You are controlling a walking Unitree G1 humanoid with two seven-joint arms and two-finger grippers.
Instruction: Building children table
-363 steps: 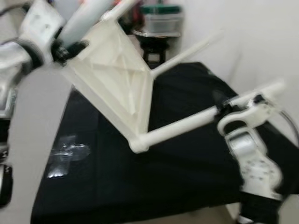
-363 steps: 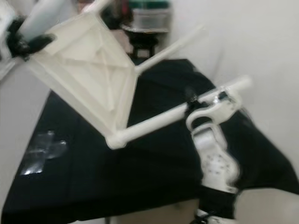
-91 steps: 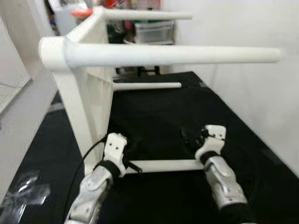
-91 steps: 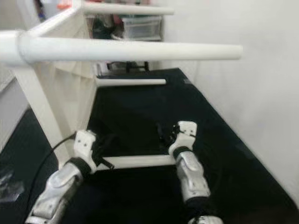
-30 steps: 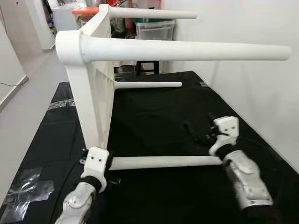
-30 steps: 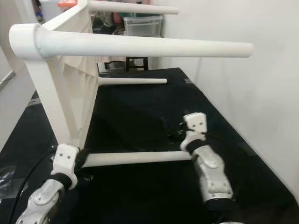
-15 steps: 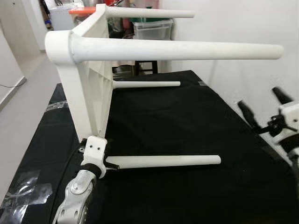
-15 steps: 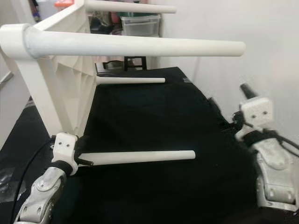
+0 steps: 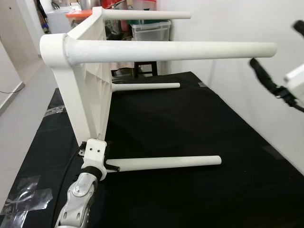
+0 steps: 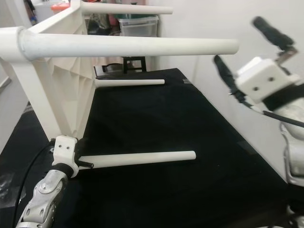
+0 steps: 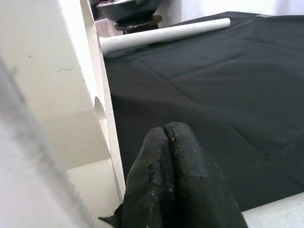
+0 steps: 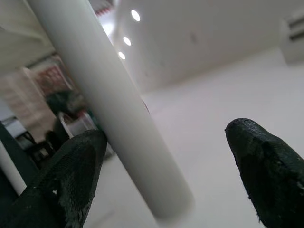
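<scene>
The table (image 9: 90, 95) lies on its side on the black cloth (image 9: 190, 133), its top standing upright near the cloth's left edge and its four legs pointing toward the right edge. This pose puts every leg within reach of the arms, which suits checking or seating them.

The left gripper (image 11: 171, 156) sits low at the near left corner of the table, where the near lower leg (image 9: 164, 164) meets the top. Its jaws are pressed together with nothing between them; it appears to brace the corner rather than grasp it.

The right gripper (image 10: 249, 50) is raised at the free end of the near upper leg (image 9: 166, 50). Its fingers (image 12: 71, 171) are spread wide, and in the right wrist view that leg runs between them, close to one finger and well apart from the other. It looks set to close on the leg, perhaps to press or twist it home in its socket.

The far lower leg (image 9: 147, 86) rests along the cloth; the far upper leg (image 9: 147, 15) is level above it.

Behind the table a clear lidded bin (image 9: 151, 29) stands; its contents cannot be made out.
</scene>
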